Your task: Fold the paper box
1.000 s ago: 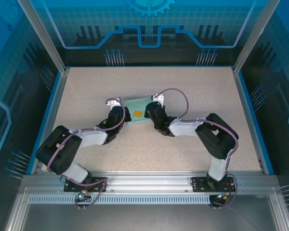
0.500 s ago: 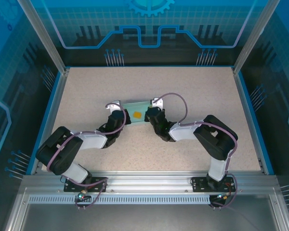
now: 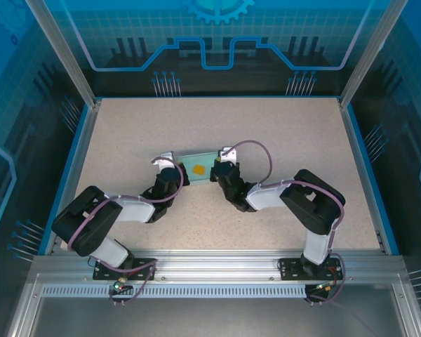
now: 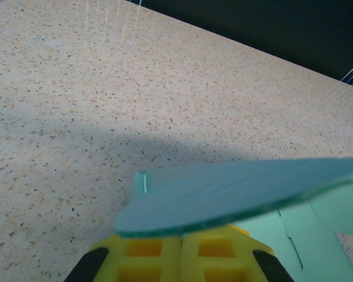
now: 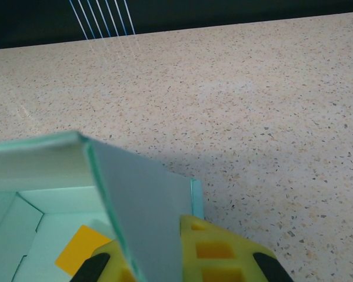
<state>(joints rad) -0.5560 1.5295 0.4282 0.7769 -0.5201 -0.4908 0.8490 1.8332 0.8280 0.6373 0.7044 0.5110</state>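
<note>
Where the two arms meet mid speckled beige counter [image 3: 281, 126], one pale-blue thin-card paper box [image 3: 195, 160]: right jaws pinched shut on a raised flap, left jaws closed under another. One orange square [image 3: 197, 168] inside.

Against a second ago, draws the left gripper [image 3: 180, 171] back toward the near edge, with the wrist lower in the top view and the elbow sunk closer to the base rail. Brings the right gripper [image 3: 214, 170] the same way, back and a little leftward, forearm lower in that view. Keeps the gap between the two about the same. Carries the paper box [image 3: 196, 160] along, a touch nearer the bases, and shows less of it from above, shorter from side to side than before. Shifts the orange square [image 3: 196, 168] nearer with it.
</note>
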